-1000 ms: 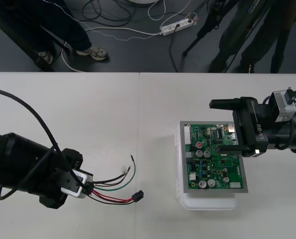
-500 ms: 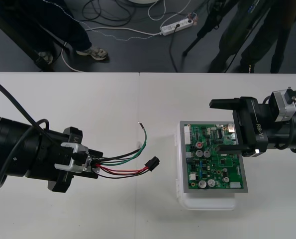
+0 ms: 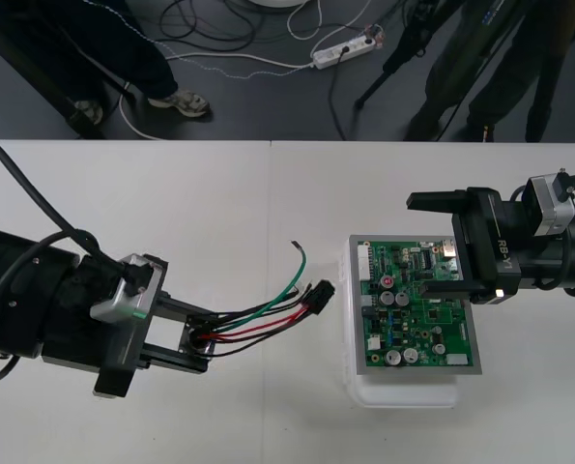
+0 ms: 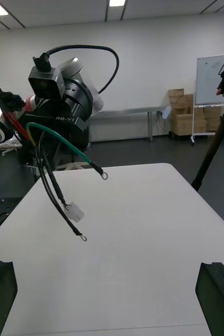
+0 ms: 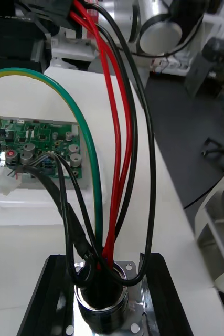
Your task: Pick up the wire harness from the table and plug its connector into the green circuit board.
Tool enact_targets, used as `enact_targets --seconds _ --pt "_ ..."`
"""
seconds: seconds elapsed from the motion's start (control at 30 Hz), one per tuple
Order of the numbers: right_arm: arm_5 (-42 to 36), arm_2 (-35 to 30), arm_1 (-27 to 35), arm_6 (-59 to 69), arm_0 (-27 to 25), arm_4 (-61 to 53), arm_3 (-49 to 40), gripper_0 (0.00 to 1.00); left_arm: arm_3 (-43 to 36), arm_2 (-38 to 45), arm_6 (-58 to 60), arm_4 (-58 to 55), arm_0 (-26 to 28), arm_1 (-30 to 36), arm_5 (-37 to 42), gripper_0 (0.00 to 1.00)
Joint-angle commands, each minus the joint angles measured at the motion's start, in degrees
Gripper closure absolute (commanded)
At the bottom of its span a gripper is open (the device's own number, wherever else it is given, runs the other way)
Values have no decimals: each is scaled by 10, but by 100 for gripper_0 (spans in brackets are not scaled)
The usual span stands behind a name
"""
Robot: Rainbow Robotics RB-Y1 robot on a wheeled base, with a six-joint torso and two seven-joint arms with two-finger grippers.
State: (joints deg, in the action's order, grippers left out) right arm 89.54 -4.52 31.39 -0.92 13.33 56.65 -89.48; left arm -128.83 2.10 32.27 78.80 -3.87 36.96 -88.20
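My left gripper (image 3: pixel 208 340) is clamped on the harness's round metal socket (image 5: pixel 101 286). In the left wrist view its flange sits squeezed between my 2 black fingers (image 5: pixel 56 299), which stand close in on either side of it. From the socket the wires (image 5: pixel 117 157) rise in a bundle, 2 red, several black and 1 green, with the green one arching away from the rest.

In the front view the gripper is over the table (image 3: pixel 219 193), left of the middle and pointing toward the board. The wire harness (image 3: pixel 268 319) stretches from it to the right. The small black plug (image 3: pixel 321 295) at the far end is just beside the left edge of the white base (image 3: pixel 403 391). I cannot tell whether it touches the base, and it is short of the board itself. The green wire's free tip (image 3: pixel 295 247) curls toward the far side of the table. In the right wrist view 2 loose leads end in small ring terminals (image 4: pixel 105 176), and a thin black lead carries a small white connector (image 4: pixel 75 212).

The green circuit board (image 3: pixel 417 319) lies flat on its base at the right of the table. My right gripper (image 3: pixel 417 244) is over the board's far part, its 2 fingers (image 4: pixel 216 294) spread wide with nothing between them.
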Motion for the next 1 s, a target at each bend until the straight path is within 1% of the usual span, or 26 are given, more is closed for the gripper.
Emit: enact_targets --seconds 0.03,0.2,0.5,0.73,1.0 --pt "5 -9 9 -17 17 -9 -6 0 -17 15 58 -44 -5 2 -18 100" --pt "5 -9 9 -17 16 -9 -5 0 -17 9 113 -75 -15 13 -18 100" --pt "5 -9 10 -18 16 -8 -5 0 -13 -31 198 -100 -35 15 -18 100" --pt "5 -9 10 -22 16 -8 -5 0 -10 -85 264 -120 -57 15 -18 100" --pt "5 -9 10 -23 16 -9 -5 0 2 -146 274 -120 -80 13 -18 100"
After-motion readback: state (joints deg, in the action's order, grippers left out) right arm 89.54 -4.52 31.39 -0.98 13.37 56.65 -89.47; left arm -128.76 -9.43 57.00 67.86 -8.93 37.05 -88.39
